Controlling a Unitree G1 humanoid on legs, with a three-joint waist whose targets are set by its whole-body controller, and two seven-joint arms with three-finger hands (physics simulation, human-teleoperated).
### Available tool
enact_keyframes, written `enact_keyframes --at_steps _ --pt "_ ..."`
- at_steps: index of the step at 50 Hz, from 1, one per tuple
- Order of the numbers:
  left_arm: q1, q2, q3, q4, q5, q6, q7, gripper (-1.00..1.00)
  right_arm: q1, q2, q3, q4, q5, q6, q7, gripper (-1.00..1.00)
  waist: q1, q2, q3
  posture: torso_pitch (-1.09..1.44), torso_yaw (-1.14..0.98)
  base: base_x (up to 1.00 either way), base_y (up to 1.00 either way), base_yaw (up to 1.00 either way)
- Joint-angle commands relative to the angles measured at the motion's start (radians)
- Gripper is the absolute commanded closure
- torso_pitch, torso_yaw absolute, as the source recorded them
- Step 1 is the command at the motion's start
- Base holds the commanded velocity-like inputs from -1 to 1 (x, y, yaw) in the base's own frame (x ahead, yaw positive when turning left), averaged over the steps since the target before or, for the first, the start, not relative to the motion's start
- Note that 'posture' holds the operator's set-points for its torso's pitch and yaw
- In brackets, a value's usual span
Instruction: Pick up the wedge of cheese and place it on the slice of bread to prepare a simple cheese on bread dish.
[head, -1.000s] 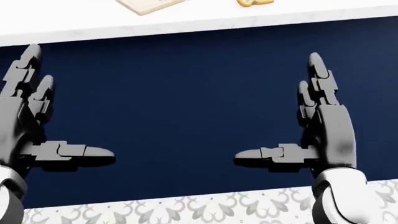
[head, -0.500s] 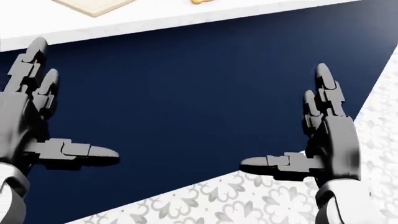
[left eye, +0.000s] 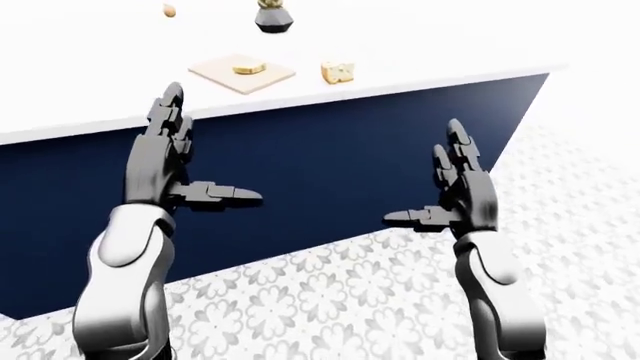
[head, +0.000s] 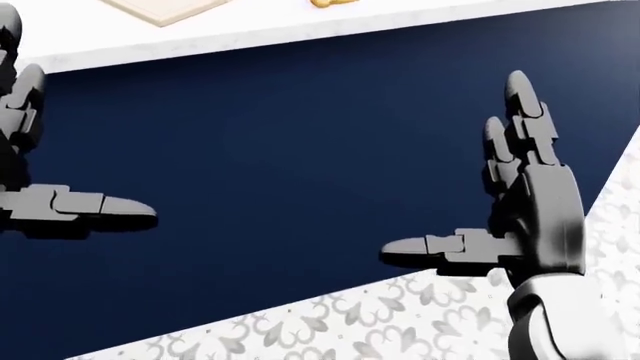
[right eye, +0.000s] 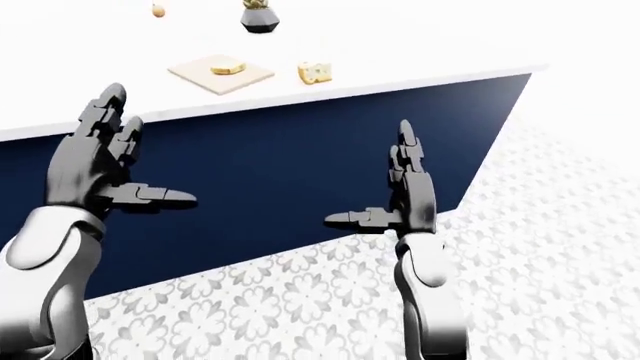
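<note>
A yellow cheese wedge (left eye: 338, 72) lies on the white counter top (left eye: 420, 52), just right of a pale cutting board (left eye: 222, 76). On that board rests the bread slice (left eye: 249, 69). Both hands hang in the air below the counter edge, over the navy counter face (left eye: 330, 157). My left hand (left eye: 213, 146) is open, fingers up and thumb pointing right. My right hand (left eye: 422, 172) is open too, with its thumb pointing left. Neither hand touches anything. The head view shows only the bottom edge of the cheese (head: 330, 2) and a corner of the board (head: 165, 9).
A dark faceted vase (left eye: 273, 16) and a small brown egg-like thing (left eye: 169, 10) stand higher up on the counter top. The counter's corner (left eye: 545, 73) ends at the right. Patterned grey floor tiles (left eye: 350, 300) spread below and to the right.
The camera has turned, so the counter edge now runs slanted and the floor shows at the right. Both hands have risen; the left has slid toward the head view's left edge.
</note>
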Motion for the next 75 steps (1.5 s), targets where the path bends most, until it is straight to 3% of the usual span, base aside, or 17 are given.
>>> enact_keyframes --at_steps 1,10,16,17,19,27,30,32,37,43,44,45,50,52,65,74,75 --pt "-0.022 0.006 0.004 -0.027 0.002 -0.028 0.000 -1.00 -0.021 -0.006 -0.007 -0.033 0.002 -0.026 -0.002 -1.00 -0.003 -0.012 -0.017 0.00 0.00 0.41 0.00 0.00" --pt "-0.015 0.002 0.004 -0.011 0.006 -0.049 -0.005 -1.00 -0.021 -0.006 -0.005 -0.043 0.003 -0.020 -0.006 -1.00 -0.002 0.016 -0.027 0.00 0.00 0.53 0.09 0.00" --pt "-0.021 0.002 0.002 -0.027 0.007 -0.031 -0.003 -1.00 -0.014 -0.006 -0.008 -0.047 0.004 -0.026 -0.005 -1.00 -0.021 0.124 -0.051 0.00 0.00 0.57 0.15 0.00" --pt "-0.022 0.002 0.001 -0.030 0.007 -0.028 -0.003 -1.00 -0.012 -0.005 -0.009 -0.047 0.005 -0.027 -0.005 -1.00 -0.011 0.095 -0.038 0.00 0.00 0.61 0.27 0.00" --pt "-0.023 0.003 0.001 -0.032 0.008 -0.026 -0.004 -1.00 -0.011 -0.004 -0.009 -0.047 0.007 -0.030 -0.005 -1.00 -0.010 0.110 0.003 0.00 0.00 0.61 0.26 0.00" --pt "-0.025 0.002 0.000 -0.030 0.010 -0.027 -0.005 -1.00 -0.009 -0.008 -0.010 -0.078 0.011 -0.013 -0.005 -1.00 0.029 0.052 -0.015 0.00 0.00 0.61 0.25 0.00" --pt "-0.026 0.003 0.000 -0.032 0.011 -0.025 -0.006 -1.00 -0.013 -0.008 -0.013 -0.090 0.016 -0.003 -0.005 -1.00 0.028 -0.013 -0.040 0.00 0.00 0.62 0.24 0.00" --pt "-0.035 0.008 0.006 -0.039 0.008 -0.012 -0.007 -1.00 -0.015 -0.010 -0.017 -0.111 0.022 0.013 -0.007 -1.00 0.022 -0.003 -0.002 0.00 0.00 0.62 0.24 0.00" --pt "-0.041 0.024 0.031 -0.069 -0.012 0.017 -0.006 -1.00 -0.036 -0.017 -0.018 -0.180 0.031 0.077 -0.016 -1.00 0.004 -0.010 -0.026 0.00 0.00 0.35 0.23 0.00" --pt "-0.043 0.045 0.056 -0.090 -0.039 0.038 0.004 -1.00 -0.050 -0.021 -0.025 -0.234 0.043 0.123 -0.020 -1.00 0.067 0.047 -0.014 0.00 0.00 0.00 0.33 0.17" --pt "-0.043 0.048 0.058 -0.092 -0.042 0.039 0.005 -1.00 -0.054 -0.023 -0.026 -0.239 0.044 0.129 -0.022 -1.00 0.075 0.140 -0.044 0.00 0.00 0.00 0.00 1.00" --pt "-0.044 0.049 0.058 -0.093 -0.044 0.041 0.007 -1.00 -0.057 -0.024 -0.028 -0.246 0.046 0.134 -0.024 -1.00 0.077 0.165 -0.047 0.00 0.00 0.00 0.00 1.00" --pt "-0.049 0.058 0.063 -0.108 -0.054 0.059 0.011 -1.00 -0.062 -0.028 -0.036 -0.269 0.055 0.147 -0.031 -1.00 0.054 0.073 -0.045 0.00 0.00 0.00 0.42 0.20" --pt "-0.049 0.061 0.067 -0.108 -0.057 0.059 0.012 -1.00 -0.065 -0.028 -0.042 -0.285 0.065 0.156 -0.036 -1.00 0.047 0.072 -0.025 0.00 0.00 0.00 0.00 0.00" --pt "-0.045 0.073 0.077 -0.130 -0.071 0.074 0.014 -1.00 -0.073 -0.044 -0.062 -0.348 0.100 0.184 -0.061 -1.00 0.021 0.069 -0.062 0.00 0.00 0.00 0.00 0.07" --pt "-0.048 0.066 0.060 -0.124 -0.057 0.071 0.013 -1.00 -0.072 -0.047 -0.078 -0.354 0.124 0.174 -0.076 -1.00 0.031 -0.007 -0.035 0.00 0.00 0.00 0.00 0.33" --pt "-0.050 0.065 0.059 -0.123 -0.056 0.072 0.012 -1.00 -0.074 -0.049 -0.080 -0.355 0.126 0.172 -0.080 -1.00 0.028 0.025 -0.032 0.00 0.00 0.00 0.00 0.00"
